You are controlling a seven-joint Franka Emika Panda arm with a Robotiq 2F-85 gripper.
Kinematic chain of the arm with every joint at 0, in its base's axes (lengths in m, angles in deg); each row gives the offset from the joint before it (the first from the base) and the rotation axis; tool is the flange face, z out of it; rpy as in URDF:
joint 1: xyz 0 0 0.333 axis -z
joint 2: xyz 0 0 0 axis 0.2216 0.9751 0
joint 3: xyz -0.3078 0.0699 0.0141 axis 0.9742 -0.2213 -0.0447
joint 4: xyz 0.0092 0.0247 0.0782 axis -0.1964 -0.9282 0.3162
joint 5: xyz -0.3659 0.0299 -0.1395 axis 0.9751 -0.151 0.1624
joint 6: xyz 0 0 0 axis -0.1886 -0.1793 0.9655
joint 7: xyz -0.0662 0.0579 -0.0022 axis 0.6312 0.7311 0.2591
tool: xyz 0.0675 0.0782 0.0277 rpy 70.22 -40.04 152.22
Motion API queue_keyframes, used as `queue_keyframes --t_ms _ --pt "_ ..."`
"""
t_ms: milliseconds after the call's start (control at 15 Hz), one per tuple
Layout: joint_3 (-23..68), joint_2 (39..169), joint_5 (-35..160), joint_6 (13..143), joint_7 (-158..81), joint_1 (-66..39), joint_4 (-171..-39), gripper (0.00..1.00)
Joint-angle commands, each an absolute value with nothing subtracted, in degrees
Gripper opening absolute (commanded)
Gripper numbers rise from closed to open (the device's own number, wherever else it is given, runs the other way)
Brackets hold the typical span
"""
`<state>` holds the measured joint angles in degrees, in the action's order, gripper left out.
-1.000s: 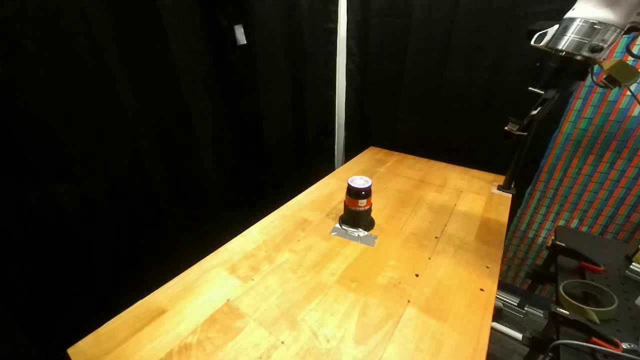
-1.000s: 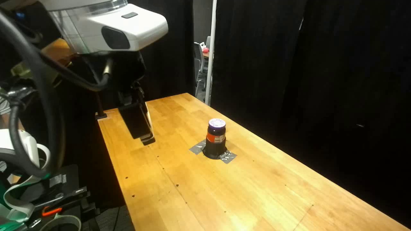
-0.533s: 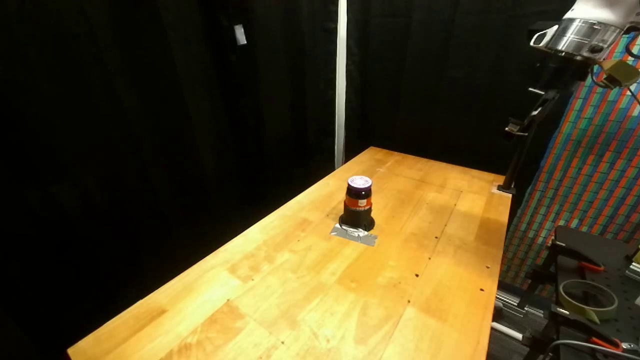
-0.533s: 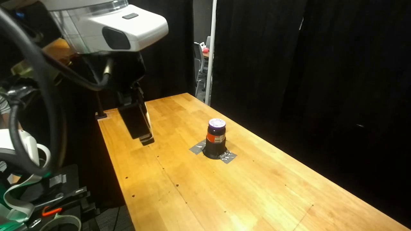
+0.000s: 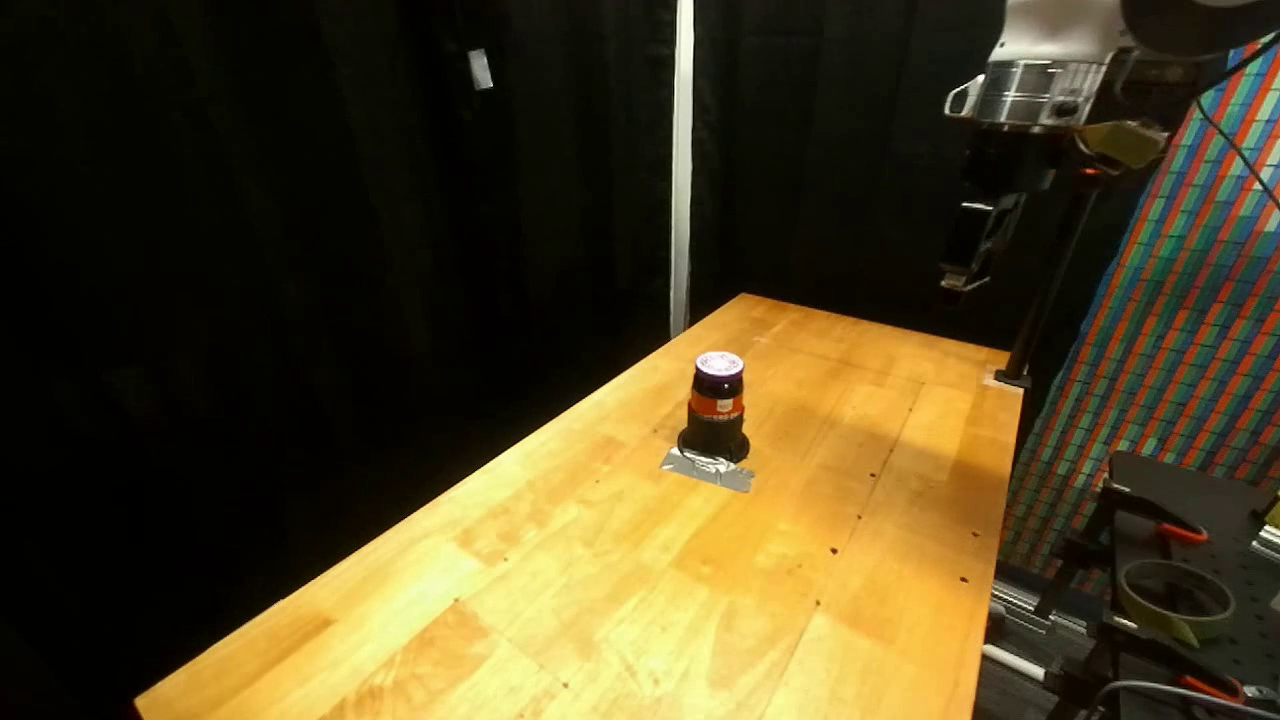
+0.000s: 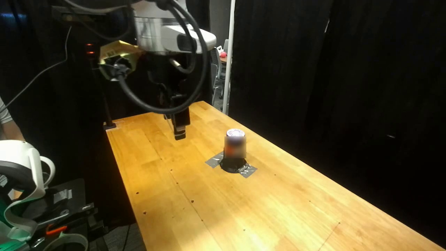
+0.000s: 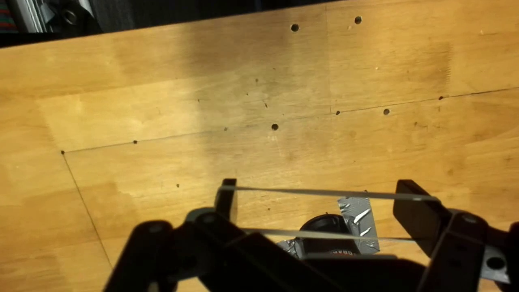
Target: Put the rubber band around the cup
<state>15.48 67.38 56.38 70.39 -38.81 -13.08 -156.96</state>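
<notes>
The arm [image 5: 1060, 35] holds its hand [image 7: 322, 198] pointing downward, fingers [image 7: 419, 219] spread wide apart.

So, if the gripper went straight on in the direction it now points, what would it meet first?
The gripper would probably meet the wooden tabletop, beside the cup: both exterior views show it pointing downward, with the cup off to one side. Depth is unclear.

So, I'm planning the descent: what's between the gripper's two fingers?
The band, stretched in two strands across the gap; that shows in the wrist view.

Cup [image 6: 234, 152] partly blurry in an exterior view
</notes>
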Motion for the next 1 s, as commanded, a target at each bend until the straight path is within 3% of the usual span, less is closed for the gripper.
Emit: queue_keyframes --t_ms 0,400,933 --pt "12.4 81.3 61.8 68.9 -34.7 -13.7 -144.4 1.0" --pt "11.5 96.4 81.2 73.1 -20.5 -17.1 -131.9 1.0" --pt "14.8 108.2 78.7 90.6 -21.6 -20.4 -123.8 1.0"
